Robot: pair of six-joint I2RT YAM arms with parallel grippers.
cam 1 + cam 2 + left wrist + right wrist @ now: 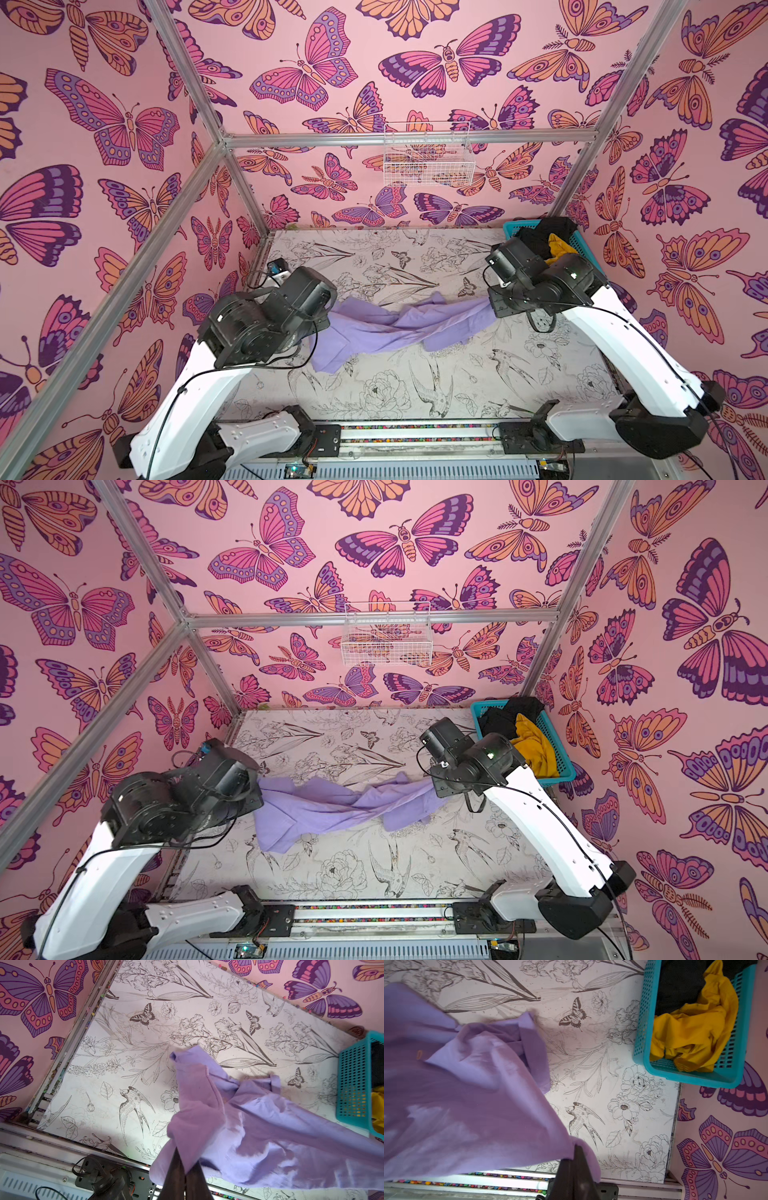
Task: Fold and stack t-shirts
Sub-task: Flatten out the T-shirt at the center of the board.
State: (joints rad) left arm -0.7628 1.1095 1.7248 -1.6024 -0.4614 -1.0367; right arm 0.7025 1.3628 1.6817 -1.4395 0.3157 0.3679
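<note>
A lavender t-shirt (399, 328) (332, 808) hangs crumpled and twisted between my two arms over the middle of the table, and its lower left part droops toward the tabletop. In the left wrist view my left gripper (186, 1155) is shut on one end of the lavender t-shirt (249, 1126). In the right wrist view my right gripper (571, 1153) is shut on a corner of the lavender t-shirt (467, 1095). A mustard-yellow t-shirt (559, 249) (691, 1028) and a black t-shirt (540, 237) (679, 982) lie bunched in the teal basket. Both wrists hide the fingertips in both top views.
The teal lattice basket (513, 227) (561, 777) (695, 1080) stands at the back right corner of the table, close behind my right wrist. A white wire basket (428, 158) hangs on the back wall. Aluminium frame posts and patterned walls bound the table.
</note>
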